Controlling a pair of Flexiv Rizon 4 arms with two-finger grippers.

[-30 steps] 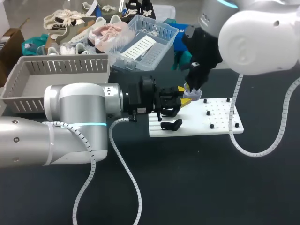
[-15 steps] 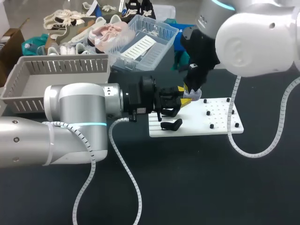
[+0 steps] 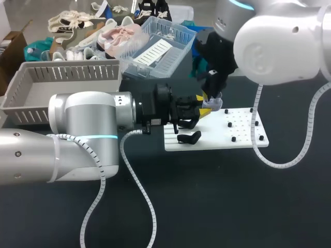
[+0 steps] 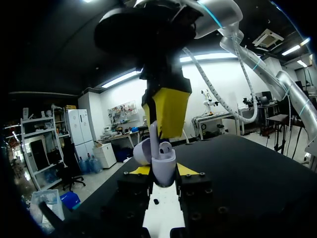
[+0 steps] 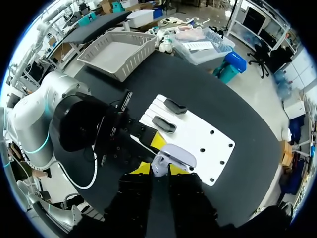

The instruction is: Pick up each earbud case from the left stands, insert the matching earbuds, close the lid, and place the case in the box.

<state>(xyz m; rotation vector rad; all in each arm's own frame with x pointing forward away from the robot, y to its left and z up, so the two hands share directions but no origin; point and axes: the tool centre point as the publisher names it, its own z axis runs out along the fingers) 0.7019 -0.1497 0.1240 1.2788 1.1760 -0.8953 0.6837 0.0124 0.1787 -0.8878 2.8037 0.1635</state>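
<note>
My left gripper point(image 3: 205, 109) reaches over the white stand board point(image 3: 227, 135) and is shut on the body of a pale lavender earbud case point(image 4: 164, 167). The case lid point(image 4: 140, 151) stands open to one side, and one white earbud point(image 4: 166, 147) sits inside. My right gripper point(image 3: 211, 97) hangs straight above the open case, shut on a second white earbud point(image 4: 154, 135) whose lower end is at the case mouth. In the right wrist view the open lid point(image 5: 176, 155) shows just ahead of the right gripper point(image 5: 158, 170). Two black stands lie free on the board.
A grey slatted basket point(image 3: 20, 97) stands at the table's back left, with a clear plastic crate point(image 3: 178, 49) behind the board. Small black pegs point(image 3: 234, 138) dot the board's right half. Dark table surface lies open in front of the board.
My right arm has shifted slightly to the left above the case. The left arm and the case have held still.
</note>
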